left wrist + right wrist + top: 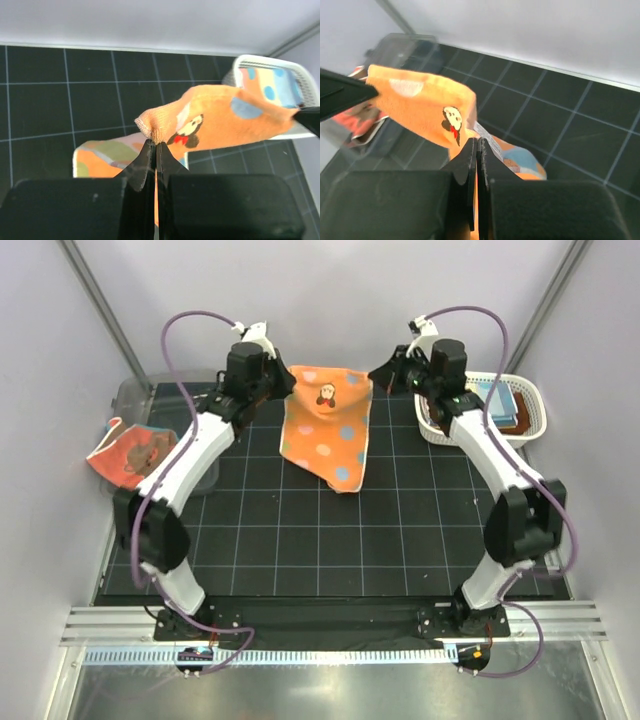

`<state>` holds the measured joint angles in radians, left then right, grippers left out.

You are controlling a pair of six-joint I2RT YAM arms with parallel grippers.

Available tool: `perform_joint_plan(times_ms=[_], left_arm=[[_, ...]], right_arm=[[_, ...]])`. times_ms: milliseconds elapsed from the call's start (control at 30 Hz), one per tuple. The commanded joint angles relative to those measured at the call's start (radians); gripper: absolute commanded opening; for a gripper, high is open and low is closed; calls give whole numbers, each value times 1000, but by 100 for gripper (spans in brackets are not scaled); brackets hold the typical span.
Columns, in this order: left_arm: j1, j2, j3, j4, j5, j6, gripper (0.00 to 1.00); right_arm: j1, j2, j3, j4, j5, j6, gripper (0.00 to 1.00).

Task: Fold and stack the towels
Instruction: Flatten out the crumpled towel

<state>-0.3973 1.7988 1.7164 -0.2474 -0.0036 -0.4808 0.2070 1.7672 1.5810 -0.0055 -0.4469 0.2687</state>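
From above, both arms are seen stretched forward and bent inward at the elbow, their wrists turned toward each other. The left gripper [287,390] and the right gripper [378,372] are each closed tight on a top corner of the orange polka-dotted towel [325,435]. The towel is stretched between the jaws and hangs below them, with its lowest corner over the black gridded mat [300,540]. A coral-red towel [125,455] is draped on the clear bin [135,392], outward of the left jaws. Folded towels [505,405] lie in the white lattice basket [530,430], outward of the right jaws.

In the left wrist view, the jaws are pressed together with the towel's hemmed corner pinched at their tips. A cartoon figure is printed just beyond them. The towel's lower part is seen hanging beneath the jaws.

In the right wrist view, the jaws are likewise shut on the opposite corner. A sewn-in label, seen in no other view, is shown beside them.
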Motion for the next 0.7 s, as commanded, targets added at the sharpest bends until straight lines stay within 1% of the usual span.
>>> perform_joint_plan(times_ms=[0, 33, 67, 100, 133, 167, 200, 233, 267, 300, 367, 400, 433, 500, 533, 600, 633, 667], left_arm=[[-38, -248, -78, 96, 33, 37, 0], [-50, -297, -115, 89, 30, 44, 0], [-63, -382, -177, 79, 34, 45, 0], [-86, -433, -216, 68, 40, 47, 0], [-103, -476, -248, 54, 40, 50, 0], [-116, -569, -311, 42, 36, 47, 0], [-150, -614, -342, 22, 42, 45, 0], [-169, -657, -369, 13, 43, 41, 0], [-188, -747, -424, 4, 37, 35, 0], [-234, -785, -446, -13, 34, 28, 0], [-276, -864, -494, -13, 31, 10, 0], [-294, -924, -533, -6, 25, -23, 0], [-326, -946, -543, 19, 28, -33, 0], [-351, -966, -526, 30, 31, -48, 0], [-368, -960, -509, 33, 30, -47, 0], [-371, -915, -425, 30, 19, -35, 0], [-371, -891, -388, 19, 13, -18, 0], [-373, -866, -352, 4, -24, -6, 0]], right_arm=[[38, -270, -108, 17, -58, 4, 1], [48, -316, -139, 0, -55, 1, 1], [58, -410, -165, -37, -50, -2, 1], [75, -455, -215, -91, -47, 1, 1], [87, -501, -245, -109, -55, 4, 1], [97, -609, -277, -125, -59, 10, 1], [123, -661, -344, -151, -58, 17, 1], [130, -720, -375, -165, -56, 30, 1], [138, -770, -403, -192, -58, 44, 1], [149, -866, -444, -203, -56, 58, 1], [152, -958, -482, -203, -53, 122, 1], [154, -1054, -521, -162, -52, 151, 1], [154, -1084, -532, -139, -50, 209, 1], [152, -1117, -497, -122, -46, 243, 1], [154, -1108, -478, -114, -35, 253, 1], [154, -1077, -408, -119, -12, 242, 1], [154, -1030, -383, -125, 23, 228, 1], [154, -1007, -339, -139, 49, 193, 1]])
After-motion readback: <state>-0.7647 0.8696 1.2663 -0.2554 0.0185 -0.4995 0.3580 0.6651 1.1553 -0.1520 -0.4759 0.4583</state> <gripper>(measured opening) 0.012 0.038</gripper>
